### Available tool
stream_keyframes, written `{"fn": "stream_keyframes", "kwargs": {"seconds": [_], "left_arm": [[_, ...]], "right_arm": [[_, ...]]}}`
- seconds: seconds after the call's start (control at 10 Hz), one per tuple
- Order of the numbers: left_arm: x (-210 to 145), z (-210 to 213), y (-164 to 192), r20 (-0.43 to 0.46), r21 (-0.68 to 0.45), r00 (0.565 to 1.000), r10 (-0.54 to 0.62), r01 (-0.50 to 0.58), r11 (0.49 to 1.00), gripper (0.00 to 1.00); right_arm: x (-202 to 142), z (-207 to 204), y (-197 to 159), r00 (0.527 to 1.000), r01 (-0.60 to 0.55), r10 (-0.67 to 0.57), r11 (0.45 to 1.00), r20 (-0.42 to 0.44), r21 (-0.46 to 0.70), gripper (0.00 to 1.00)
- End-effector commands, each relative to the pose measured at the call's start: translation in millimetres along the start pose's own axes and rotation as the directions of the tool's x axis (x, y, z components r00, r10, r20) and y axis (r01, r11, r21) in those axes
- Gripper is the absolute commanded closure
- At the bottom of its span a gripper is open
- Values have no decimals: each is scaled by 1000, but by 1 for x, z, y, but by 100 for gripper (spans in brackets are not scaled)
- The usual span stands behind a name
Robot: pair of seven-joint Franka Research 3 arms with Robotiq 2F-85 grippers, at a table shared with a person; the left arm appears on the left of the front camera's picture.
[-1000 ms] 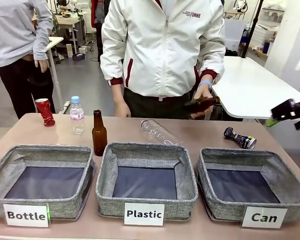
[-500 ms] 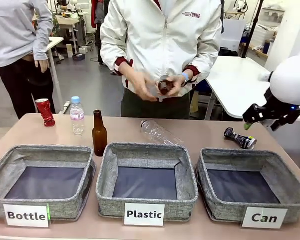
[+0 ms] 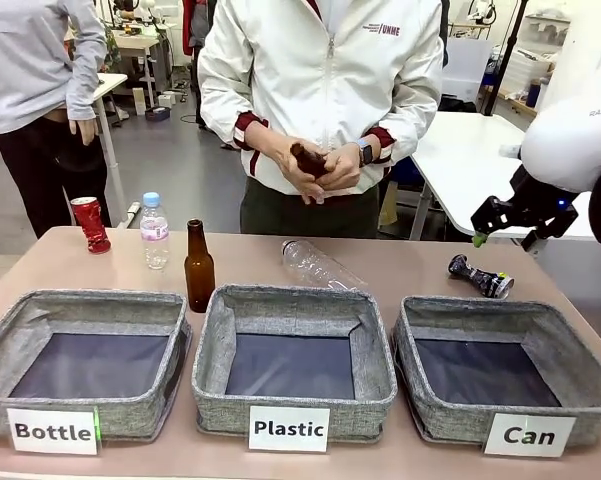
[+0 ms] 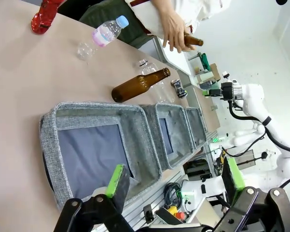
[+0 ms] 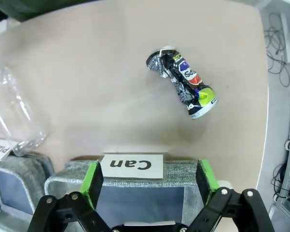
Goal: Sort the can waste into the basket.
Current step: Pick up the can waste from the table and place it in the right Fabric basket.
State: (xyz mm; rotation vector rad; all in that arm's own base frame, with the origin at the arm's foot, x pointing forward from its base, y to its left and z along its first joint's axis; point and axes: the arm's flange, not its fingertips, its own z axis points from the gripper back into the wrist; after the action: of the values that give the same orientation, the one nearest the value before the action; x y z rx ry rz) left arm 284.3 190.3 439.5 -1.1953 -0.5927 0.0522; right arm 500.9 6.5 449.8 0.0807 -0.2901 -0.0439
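The dark can (image 5: 182, 83) lies on its side on the bare table (image 3: 400, 262), just beyond the far rim of the basket (image 3: 500, 312) labelled "Can", on the robot's right. The red can (image 3: 90, 224) stands far off at the left back corner, beside an upright plastic bottle (image 3: 154, 230). Both cans are crushed thin metal, so they should be very light, hollow and already creased. A firm pinch would likely dent them further, which does no harm to waste, but the printed skin looks smooth and could slip. The dark can is pinched in at the waist with wider ends, and that narrow middle, taken across its short width, seems the surest hold. The right gripper (image 5: 148, 181) hangs above the basket's far rim with its green pads spread wide and nothing between them. The left gripper (image 4: 175, 179) is likewise spread and empty, high near the "Bottle" basket (image 3: 85, 305). The tabletop is flat, matt and tan, so a lying can may roll or skid if nudged from one side. There is free table around the dark can, and a clear plastic bottle (image 3: 315, 265) lies well apart toward the middle. A person's hands (image 3: 315, 165) hold a brown bottle above the far edge
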Motion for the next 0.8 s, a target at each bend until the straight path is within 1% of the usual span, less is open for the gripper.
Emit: {"fn": "stream_keyframes", "kwargs": {"seconds": [0.0,0.1,0.2,0.3,0.4,0.5,0.6,0.7], "left_arm": [[0,2,0,5,-15,1000,-24,24,1000,0],[0,2,0,5,-15,1000,-24,24,1000,0],[0,2,0,5,-15,1000,-24,24,1000,0],[0,2,0,5,-15,1000,-24,24,1000,0],[0,2,0,5,-15,1000,-24,24,1000,0],[0,2,0,5,-15,1000,-24,24,1000,0],[0,2,0,5,-15,1000,-24,24,1000,0],[0,2,0,5,-15,1000,-24,24,1000,0]], "right_arm": [[3,-1,0,1000,1,-1,1000,1,1,0],[-9,0,-1,1000,-17,17,998,1,-54,0],[5,-14,-4,999,-21,20,998,-26,-59,0],[24,-35,0,998,-35,32,998,-63,-46,0],[41,-57,5,997,-37,33,997,-70,-60,0],[51,-78,9,996,-36,28,995,-90,-89,0],[58,-99,10,993,-50,40,994,-107,-94,0],[63,-117,9,993,-31,16,992,-121,-126,0]]}}
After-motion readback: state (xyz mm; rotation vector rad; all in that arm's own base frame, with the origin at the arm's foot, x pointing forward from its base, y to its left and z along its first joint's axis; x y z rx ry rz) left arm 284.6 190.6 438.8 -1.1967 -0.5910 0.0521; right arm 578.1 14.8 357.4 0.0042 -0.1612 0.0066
